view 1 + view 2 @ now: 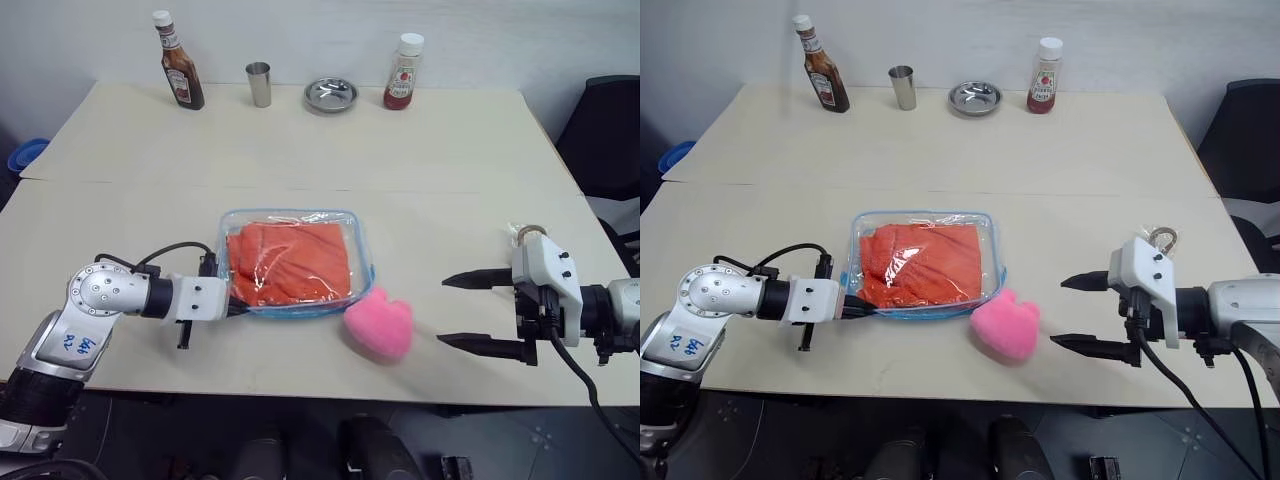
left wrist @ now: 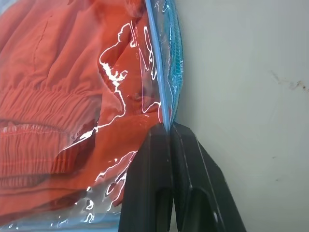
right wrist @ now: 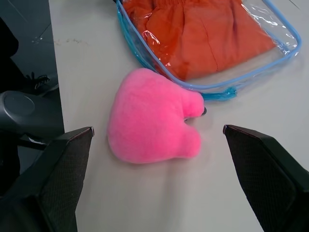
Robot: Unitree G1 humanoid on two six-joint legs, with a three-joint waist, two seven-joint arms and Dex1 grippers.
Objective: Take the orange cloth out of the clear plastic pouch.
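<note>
The clear plastic pouch (image 1: 292,262) lies flat near the middle of the desk (image 1: 300,150), a little toward its near edge, and the orange cloth (image 1: 290,262) is fully inside it, folded and filling most of the bag. The left pincer (image 2: 169,133) has its two black fingers pressed together on the pouch's light blue edging at the side nearest the desk's left edge; it is pinching plastic only, not the cloth. The right pincer (image 1: 482,312) hangs over the near right part of the desk with its fingers spread wide, holding nothing, well apart from the pouch.

A fluffy pink plush lump (image 1: 380,325) sits just beside the pouch's near right corner, between the open pincer and the bag. That looks like the main hazard: if the right arm reaches straight in, it may shove or grab the plush instead of the cloth. The left grip is also thin, on the very rim, so a pull on the cloth might slip the edging free or drag the whole pouch toward the near edge. I cannot tell from here where the opening is or whether it is closed; if it is closed, the cloth will bunch up rather than come out.
</note>
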